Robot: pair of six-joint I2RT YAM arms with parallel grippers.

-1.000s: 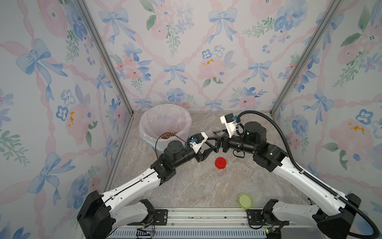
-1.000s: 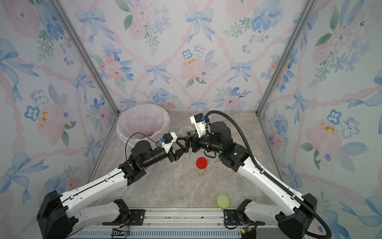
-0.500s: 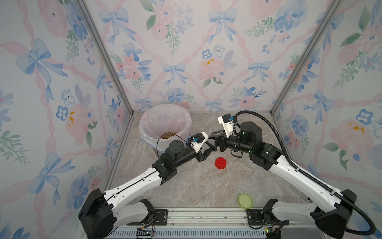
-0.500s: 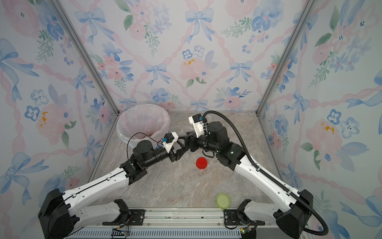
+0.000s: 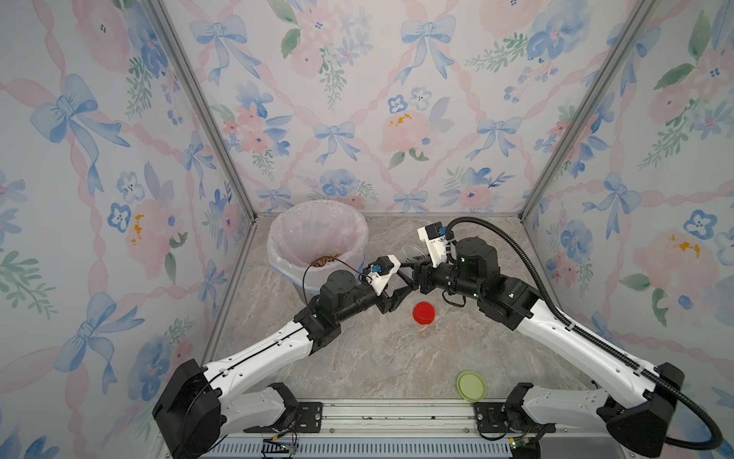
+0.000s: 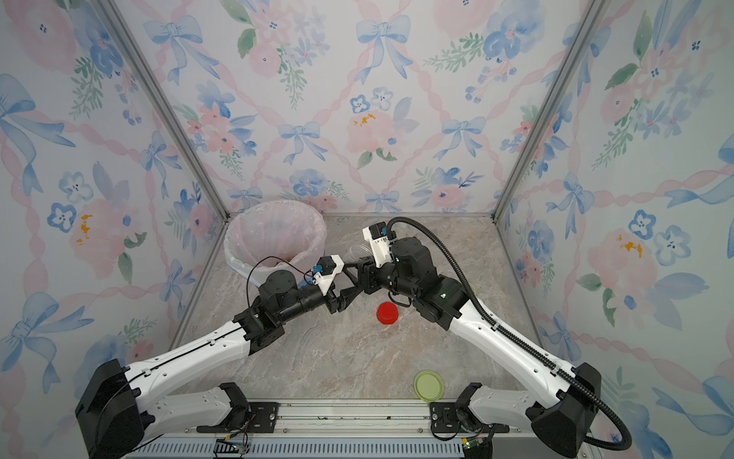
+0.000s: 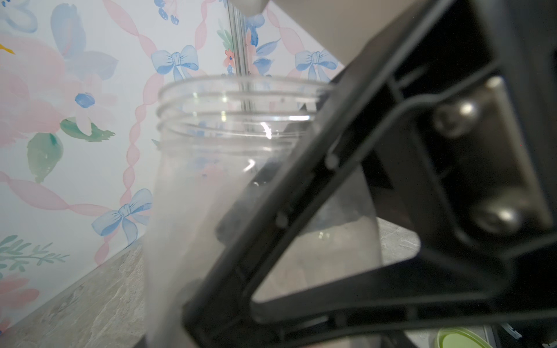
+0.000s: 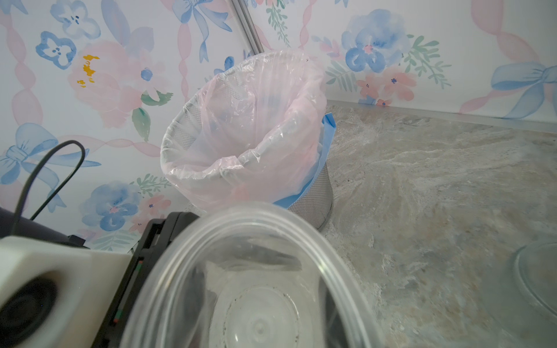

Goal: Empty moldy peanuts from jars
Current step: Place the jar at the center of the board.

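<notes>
The right fingers [image 5: 414,277] grip the empty jar [image 8: 250,286]; the left fingers [image 5: 401,296], I cannot tell. Pull the left out slowly toward seven o'clock.

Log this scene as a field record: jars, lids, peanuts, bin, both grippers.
held jar: clear, lidless, empty
right gripper: shut on the held jar
left gripper: at the same jar, grip unclear
moldy peanuts: in the bin
bin: bag-lined, back left corner
red lid: on the table, between the arms
green lid: flat, near the right arm's base
second jar: clear, only partly in view
</notes>
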